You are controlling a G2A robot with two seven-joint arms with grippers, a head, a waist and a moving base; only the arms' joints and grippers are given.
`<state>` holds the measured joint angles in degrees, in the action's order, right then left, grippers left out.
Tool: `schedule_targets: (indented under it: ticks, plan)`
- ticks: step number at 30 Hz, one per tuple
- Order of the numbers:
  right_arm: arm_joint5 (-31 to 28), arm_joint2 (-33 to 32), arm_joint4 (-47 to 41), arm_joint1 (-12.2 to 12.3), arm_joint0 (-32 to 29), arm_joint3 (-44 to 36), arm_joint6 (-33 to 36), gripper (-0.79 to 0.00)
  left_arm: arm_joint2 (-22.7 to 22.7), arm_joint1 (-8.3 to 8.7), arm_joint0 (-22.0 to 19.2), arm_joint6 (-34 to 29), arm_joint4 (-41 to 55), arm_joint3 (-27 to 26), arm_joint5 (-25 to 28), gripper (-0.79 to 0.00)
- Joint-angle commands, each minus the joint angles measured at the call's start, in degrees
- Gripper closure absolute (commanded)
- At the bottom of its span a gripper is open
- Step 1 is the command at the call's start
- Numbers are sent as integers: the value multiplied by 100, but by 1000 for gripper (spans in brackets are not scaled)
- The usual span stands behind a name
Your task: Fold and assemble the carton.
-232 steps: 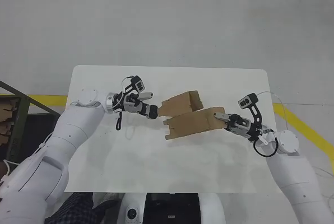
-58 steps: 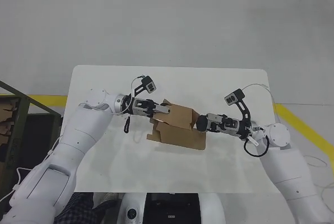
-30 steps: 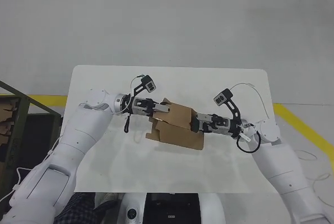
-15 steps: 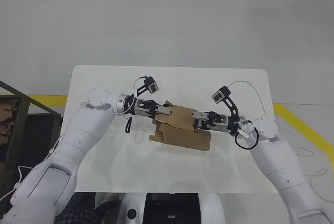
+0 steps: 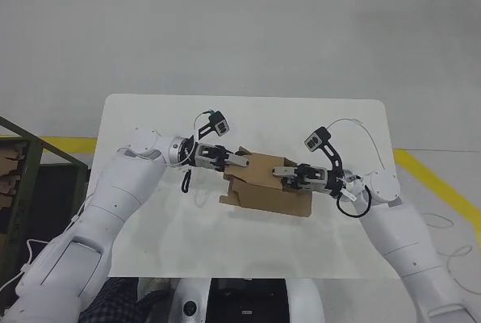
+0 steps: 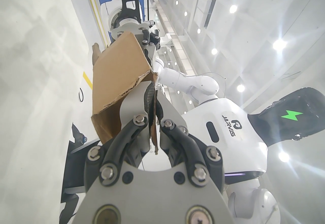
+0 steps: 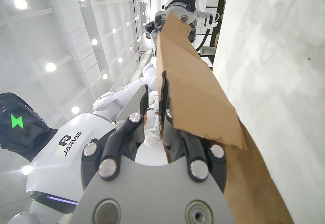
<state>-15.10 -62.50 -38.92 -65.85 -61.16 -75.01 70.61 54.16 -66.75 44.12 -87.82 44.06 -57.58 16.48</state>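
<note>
The left gripper (image 5: 239, 159) pinches the half-flattened brown cardboard carton (image 5: 265, 186) at its ten o'clock corner, mid white table (image 5: 144, 242). The right gripper (image 5: 283, 172), jaws narrowed, is closing on its upper wall near two o'clock. Best to draw apart evenly, wrists level, so it squares open without tearing.

Alongside the right hand (image 7: 158, 113) the carton (image 7: 193, 93) runs off the picture's edge, one flap cut short. From the left hand (image 6: 152, 105), the carton's far end half-covers the other hand, and likewise the other way. From above, both hands' fingertips are too small to tell apart, and the carton's inside is hidden.
</note>
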Motion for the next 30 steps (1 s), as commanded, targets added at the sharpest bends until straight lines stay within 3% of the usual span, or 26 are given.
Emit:
schedule_targets:
  ticks: [1, 3, 4, 5, 6, 16, 30]
  plan:
    - [18, -4, -6, -1, -7, -9, -9, 0, 14, 4, 12, 4, -7, -16, 5, -12]
    - [41, -13, -12, -1, -11, -25, -20, 0, 28, 10, 27, 1, -12, -41, 2, -132]
    - [58, -16, -9, -1, -13, -37, -24, 0, 42, 13, 34, 2, -4, -58, 2, -231]
    - [76, -24, -8, 1, -14, -52, -26, 0, 57, 18, 41, 8, -7, -75, 8, -382]
    - [90, -34, 4, 3, -15, -68, -30, 0, 76, 24, 50, 12, -9, -91, 12, -785]
    - [281, -138, 92, 31, -68, -368, -126, 0, 385, 137, 179, -18, 131, -380, -18, -785]
    - [443, -153, 519, 52, -93, -477, -440, 0, 248, 264, 107, -18, 458, -341, -19, -785]
